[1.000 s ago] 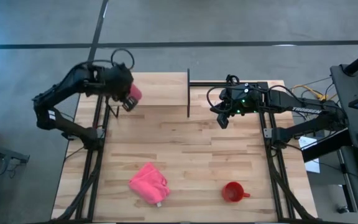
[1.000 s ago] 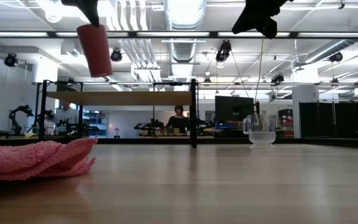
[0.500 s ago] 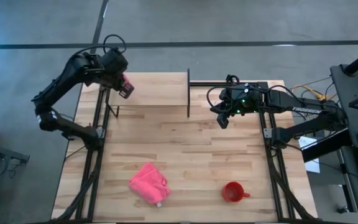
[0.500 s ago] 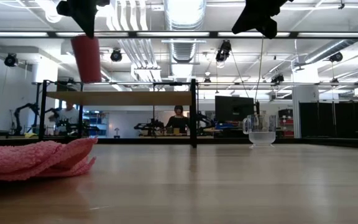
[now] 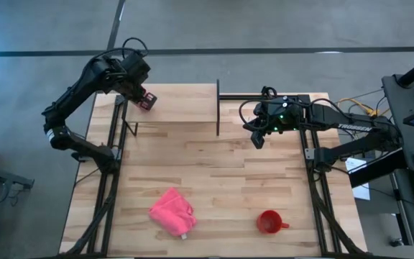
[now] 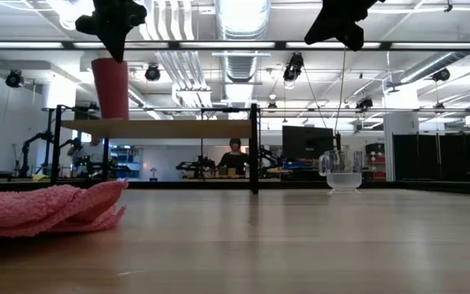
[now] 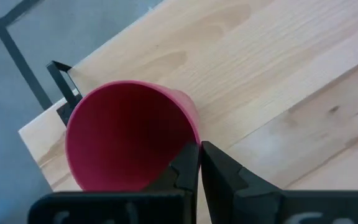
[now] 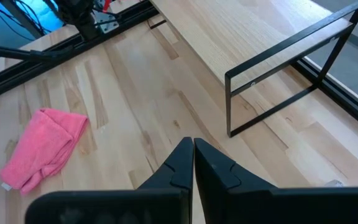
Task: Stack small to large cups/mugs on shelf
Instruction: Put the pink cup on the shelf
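Note:
My left gripper (image 5: 146,101) is shut on the tall pink-red tumbler (image 6: 111,88), over the left end of the shelf (image 5: 185,101). The tumbler's base is at the height of the board's top (image 6: 170,128); I cannot tell whether it rests there. The squat red mug (image 5: 269,221) stands on its base on the tabletop near the front right. The small clear cup (image 6: 343,175) stands on the table at the far right and is hidden under my right arm in the high view. My right gripper (image 5: 257,137) is shut and empty, above the table to the right of the shelf. My left gripper pinches the tumbler's rim wall (image 7: 194,140), one finger inside the open mouth and one outside. The fingers come from above, pointing down. The tumbler hangs upright below them, mouth up, over the shelf board (image 7: 260,56).
A crumpled pink cloth (image 5: 171,212) lies on the tabletop near the front, left of centre. The shelf's black posts (image 5: 218,108) stand at its ends. Black frame rails (image 5: 113,158) run along the table's left and right sides. Bare wood lies between the cloth and the shelf.
My left gripper has gone toward the table's far edge and down over the shelf's left end, still shut on the tumbler. The tumbler, tilted a second ago, now hangs upright and lower, its base down at the shelf board.

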Controlling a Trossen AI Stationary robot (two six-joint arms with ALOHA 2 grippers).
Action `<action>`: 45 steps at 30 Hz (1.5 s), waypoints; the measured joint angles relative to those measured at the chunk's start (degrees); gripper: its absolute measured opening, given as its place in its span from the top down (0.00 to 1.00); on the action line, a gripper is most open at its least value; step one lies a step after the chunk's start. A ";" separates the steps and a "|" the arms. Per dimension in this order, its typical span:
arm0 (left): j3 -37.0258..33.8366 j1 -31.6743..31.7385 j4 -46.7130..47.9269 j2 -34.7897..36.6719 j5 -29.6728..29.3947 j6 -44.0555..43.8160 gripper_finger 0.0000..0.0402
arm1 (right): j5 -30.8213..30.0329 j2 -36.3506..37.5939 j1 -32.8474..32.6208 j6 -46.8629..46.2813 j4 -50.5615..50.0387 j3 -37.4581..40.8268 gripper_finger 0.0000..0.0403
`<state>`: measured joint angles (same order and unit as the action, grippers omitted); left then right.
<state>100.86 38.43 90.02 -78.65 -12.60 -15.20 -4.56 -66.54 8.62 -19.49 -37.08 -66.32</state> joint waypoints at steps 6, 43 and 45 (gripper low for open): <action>0.00 0.37 0.00 0.00 0.04 1.11 1.00 | 0.00 0.00 0.01 0.04 0.01 0.00 0.98; -0.22 0.61 0.02 -2.67 0.61 7.16 1.00 | -0.02 0.00 0.01 0.20 0.01 0.00 0.98; -0.22 0.61 0.02 -2.67 0.61 7.47 1.00 | -0.02 0.00 0.00 0.20 0.01 0.00 0.98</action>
<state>100.64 39.05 90.04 -81.32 -11.99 -7.73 -4.58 -66.54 8.62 -19.29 -37.07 -66.32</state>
